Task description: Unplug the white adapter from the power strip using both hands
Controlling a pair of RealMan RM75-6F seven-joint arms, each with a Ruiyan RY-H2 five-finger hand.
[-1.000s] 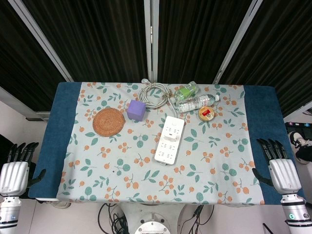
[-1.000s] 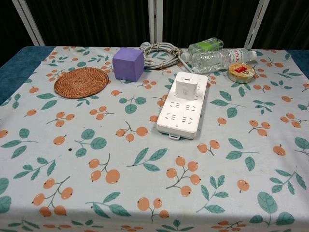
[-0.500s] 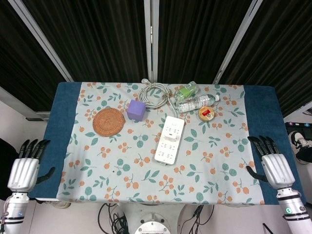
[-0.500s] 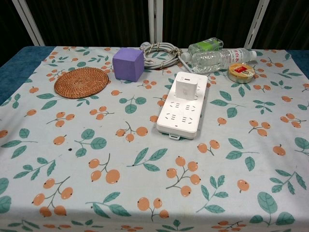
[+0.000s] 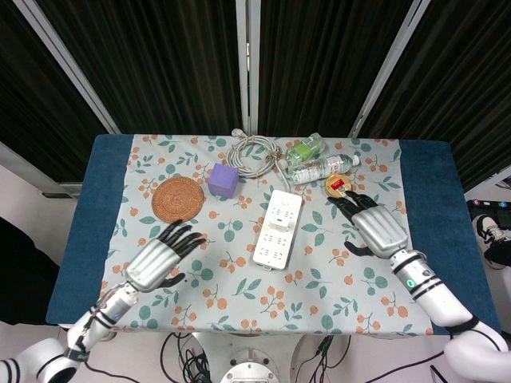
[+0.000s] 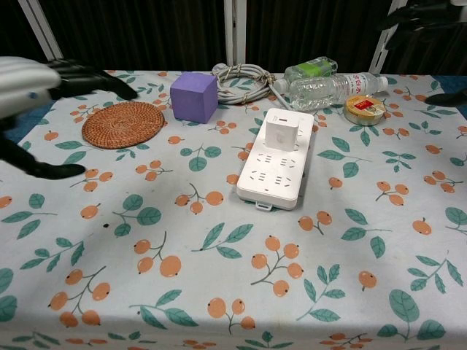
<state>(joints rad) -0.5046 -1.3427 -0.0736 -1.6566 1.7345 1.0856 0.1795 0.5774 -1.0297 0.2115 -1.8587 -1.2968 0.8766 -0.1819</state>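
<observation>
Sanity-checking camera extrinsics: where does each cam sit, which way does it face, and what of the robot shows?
Head view: high above the near table edge, looking steeply down; shows both forearms, left hand and right hand, open over the tablecloth.
Chest view: low at the near edge, looking forward across the table; hands only blurred at the corners.
Shared: power strip with white adapter, purple cube.

- a round woven coaster [image 6: 122, 124] lies flat on the floral tablecloth [image 6: 219, 292].
- a purple cube [image 6: 194, 97] sits just beside it.
- a coiled grey cable [image 6: 239, 74] rests near the far edge.
- two plastic bottles [image 6: 332, 87] lie on their sides, touching.
- a small round tin [image 6: 364, 109] sits near them.
</observation>
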